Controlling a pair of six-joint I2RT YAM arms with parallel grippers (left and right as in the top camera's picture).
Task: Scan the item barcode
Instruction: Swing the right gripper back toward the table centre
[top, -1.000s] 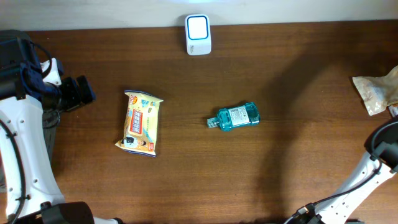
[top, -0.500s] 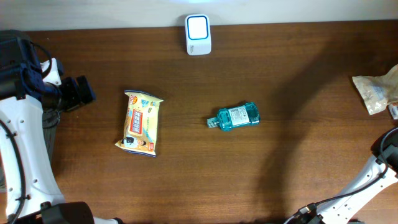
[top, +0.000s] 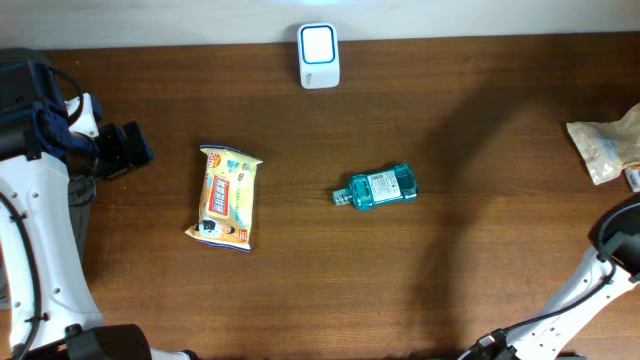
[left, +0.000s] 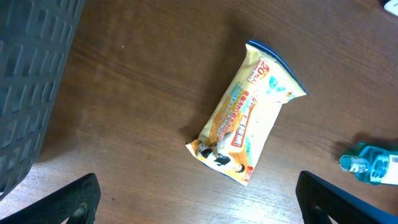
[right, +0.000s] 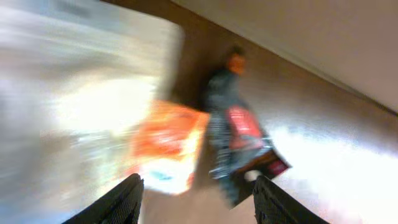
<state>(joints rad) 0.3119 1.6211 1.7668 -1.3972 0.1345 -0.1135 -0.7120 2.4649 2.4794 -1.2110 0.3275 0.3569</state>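
Across the wide brown surface (top: 480, 260) nothing is shifting, but out at the far right edge the right hand (right: 202, 199) is spreading its fingers from a shut pinch. They're now standing apart with nothing between them, though that view is blurring badly. I'm reading that as an empty hand opening near the tan packet (top: 603, 150). Over on the other side, the left hand (left: 199, 205) is hanging wide open and empty near the yellow packet (top: 226, 197). Mid-surface, the teal bottle (top: 378, 188) is lying on its side. Both are sitting well apart from the white scanner (top: 318, 55), waiting to be scanned.
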